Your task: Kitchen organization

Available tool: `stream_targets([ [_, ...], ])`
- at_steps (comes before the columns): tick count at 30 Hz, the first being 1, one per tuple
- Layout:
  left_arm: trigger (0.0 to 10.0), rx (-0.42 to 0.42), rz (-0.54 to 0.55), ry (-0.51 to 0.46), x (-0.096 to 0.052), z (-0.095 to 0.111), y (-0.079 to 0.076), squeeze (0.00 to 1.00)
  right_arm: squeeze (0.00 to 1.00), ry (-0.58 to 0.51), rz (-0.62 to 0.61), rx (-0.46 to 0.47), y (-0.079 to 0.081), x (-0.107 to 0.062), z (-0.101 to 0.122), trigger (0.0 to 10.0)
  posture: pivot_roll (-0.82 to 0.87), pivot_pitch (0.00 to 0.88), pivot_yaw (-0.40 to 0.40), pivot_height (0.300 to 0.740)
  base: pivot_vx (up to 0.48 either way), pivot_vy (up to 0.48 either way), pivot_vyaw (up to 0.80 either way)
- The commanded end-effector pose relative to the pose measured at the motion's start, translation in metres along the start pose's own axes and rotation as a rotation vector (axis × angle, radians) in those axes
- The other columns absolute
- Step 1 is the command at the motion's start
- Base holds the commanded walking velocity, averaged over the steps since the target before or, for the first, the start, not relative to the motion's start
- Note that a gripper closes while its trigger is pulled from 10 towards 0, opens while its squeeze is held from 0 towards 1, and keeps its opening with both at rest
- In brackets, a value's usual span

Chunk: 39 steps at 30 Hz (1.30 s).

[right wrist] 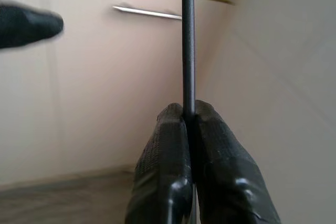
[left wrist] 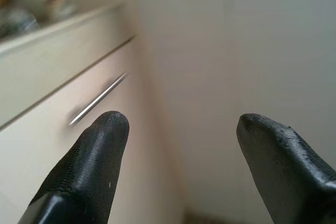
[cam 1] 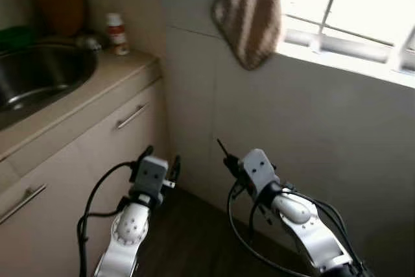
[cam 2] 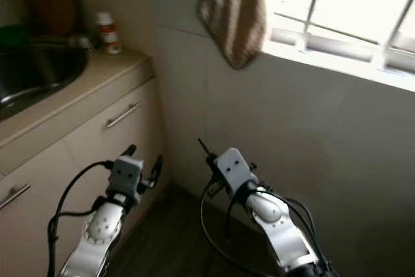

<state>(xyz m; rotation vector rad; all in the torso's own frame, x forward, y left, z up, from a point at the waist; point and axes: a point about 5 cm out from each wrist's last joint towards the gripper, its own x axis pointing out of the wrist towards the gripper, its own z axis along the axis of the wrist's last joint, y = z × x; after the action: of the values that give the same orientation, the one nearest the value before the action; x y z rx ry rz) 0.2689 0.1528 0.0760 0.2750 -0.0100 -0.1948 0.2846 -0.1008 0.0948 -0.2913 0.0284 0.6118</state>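
Observation:
My right gripper (right wrist: 188,111) is shut on a thin black rod (right wrist: 188,40), which sticks straight out past the fingertips. In the left eye view the rod (cam 1: 222,145) points up and left from the right gripper (cam 1: 232,160), low in front of the tiled wall. Beside the cabinet front, my left gripper (cam 1: 161,159) stands open with nothing between its fingers (left wrist: 107,129). A steel sink (cam 1: 39,76) is set in the beige counter (cam 1: 123,69) at the upper left. A small white bottle with a red label (cam 1: 117,34) stands at the counter's back corner.
Two cabinet fronts below the counter carry bar handles (cam 1: 133,116) (cam 1: 23,202). A brown and white striped cloth (cam 1: 249,11) hangs on the wall beside a bright window (cam 1: 350,11). Dark floor (cam 1: 188,238) lies between cabinet and wall.

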Motion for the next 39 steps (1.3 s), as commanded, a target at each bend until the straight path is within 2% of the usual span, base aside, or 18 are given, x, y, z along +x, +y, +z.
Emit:
stream_targets([
  [1,10.0,-0.009,-0.016,0.035,0.002,-0.004,0.0,0.0,0.0,-0.01,-0.002,-0.012,0.001,0.002,0.001,0.0,0.03,0.0,-0.035,0.74,0.0,0.0,0.8],
  [3,10.0,0.016,-0.05,0.042,0.003,-0.004,-0.003,0.0,0.0,0.031,-0.008,-0.037,0.001,0.003,-0.004,0.0,0.03,0.0,-0.034,0.74,0.0,0.0,0.8],
  [10,10.0,0.021,-0.082,0.068,0.004,-0.006,-0.005,0.0,0.0,0.147,-0.039,-0.12,-0.002,0.007,-0.019,0.0,0.03,0.0,-0.034,0.74,0.0,0.0,0.8],
  [15,10.0,0.043,-0.089,0.062,0.005,-0.006,-0.005,0.0,0.0,0.144,-0.042,-0.128,0.0,0.009,-0.02,0.0,0.03,0.0,-0.034,0.74,0.0,0.0,0.8],
  [18,10.0,0.053,-0.081,0.039,0.005,-0.003,-0.005,0.0,0.0,0.113,-0.067,-0.133,-0.002,0.009,-0.017,0.0,0.04,0.0,-0.036,0.74,0.0,0.0,0.8],
  [20,10.0,0.083,-0.057,-0.025,0.005,0.005,-0.004,0.0,0.0,0.065,-0.096,-0.15,-0.004,0.009,-0.011,0.0,0.04,0.0,-0.035,0.74,0.0,0.0,0.8],
  [21,10.0,0.097,-0.028,-0.082,0.004,0.014,-0.001,0.0,0.0,0.017,-0.148,-0.177,-0.008,0.008,-0.004,0.0,0.04,0.0,-0.036,0.74,0.0,0.0,0.8],
  [23,10.0,0.095,0.007,-0.126,0.006,0.024,0.002,0.0,0.0,-0.051,-0.219,-0.196,-0.017,0.007,0.006,0.0,0.05,0.0,-0.037,0.74,0.0,0.0,0.8],
  [27,10.0,0.081,0.039,-0.194,0.011,0.044,0.008,0.0,0.0,-0.168,-0.339,-0.155,-0.032,0.006,0.027,0.0,0.05,0.0,-0.036,0.74,0.0,0.0,0.79],
  [28,10.0,0.084,0.052,-0.211,0.013,0.05,0.011,0.0,0.0,-0.206,-0.358,-0.151,-0.036,0.006,0.035,10.0,0.06,0.0,-0.036,0.74,0.0,0.0,0.0],
  [34,10.0,0.081,0.127,-0.333,0.023,0.083,0.024,0.0,0.0,-0.449,-0.433,-0.174,-0.052,0.013,0.097,10.0,0.05,0.0,-0.031,0.74,0.0,0.0,0.0],
  [35,10.0,0.081,0.127,-0.333,0.023,0.083,0.024,0.0,0.0,-0.449,-0.433,-0.174,-0.052,0.013,0.097,10.0,0.05,0.0,-0.031,0.74,0.0,0.0,0.0],
  [36,10.0,0.074,0.129,-0.384,0.023,0.095,0.026,0.0,0.0,-0.538,-0.449,-0.168,-0.057,0.016,0.124,10.0,0.05,0.0,-0.026,0.74,0.0,0.0,0.0],
  [37,10.0,0.074,0.129,-0.384,0.023,0.095,0.026,0.0,0.0,-0.538,-0.449,-0.168,-0.057,0.016,0.124,10.0,0.05,0.0,-0.026,0.74,0.0,0.0,0.0],
  [38,10.0,0.072,0.13,-0.432,0.023,0.107,0.025,0.0,0.0,-0.605,-0.442,-0.171,-0.059,0.019,0.147,10.0,0.05,0.0,-0.027,0.74,0.0,0.0,0.0],
  [39,10.0,0.075,0.128,-0.455,0.023,0.112,0.024,0.0,0.0,-0.637,-0.437,-0.18,-0.058,0.02,0.157,10.0,0.05,0.0,-0.027,0.74,0.0,0.0,0.0],
])
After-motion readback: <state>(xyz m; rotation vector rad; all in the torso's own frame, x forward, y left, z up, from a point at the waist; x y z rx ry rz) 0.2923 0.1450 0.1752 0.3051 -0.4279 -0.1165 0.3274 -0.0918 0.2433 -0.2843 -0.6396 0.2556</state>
